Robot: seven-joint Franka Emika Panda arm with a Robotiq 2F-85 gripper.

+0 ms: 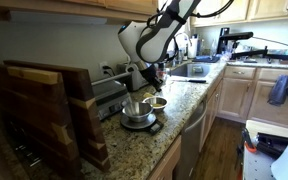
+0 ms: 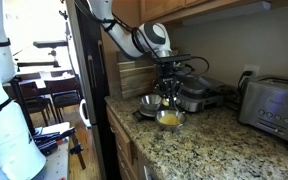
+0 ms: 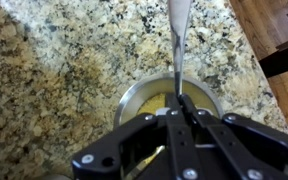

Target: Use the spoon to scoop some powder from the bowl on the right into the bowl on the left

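The jaws are clamped shut on the spoon point(image 3: 176, 45), holding it over the bowl point(image 3: 134, 92) of yellow powder on the granite surface point(image 3: 64, 60), its tip already carrying some of the powder.

no readable text, labels or numbers anywhere

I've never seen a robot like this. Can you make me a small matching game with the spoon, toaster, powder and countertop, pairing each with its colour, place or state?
Things:
1 spoon
2 toaster
3 powder
4 countertop

Descriptions:
A yellow
B speckled stone
C beside the wall socket
D clamped in the gripper

Pairs: 1-D, 2-C, 3-A, 4-B
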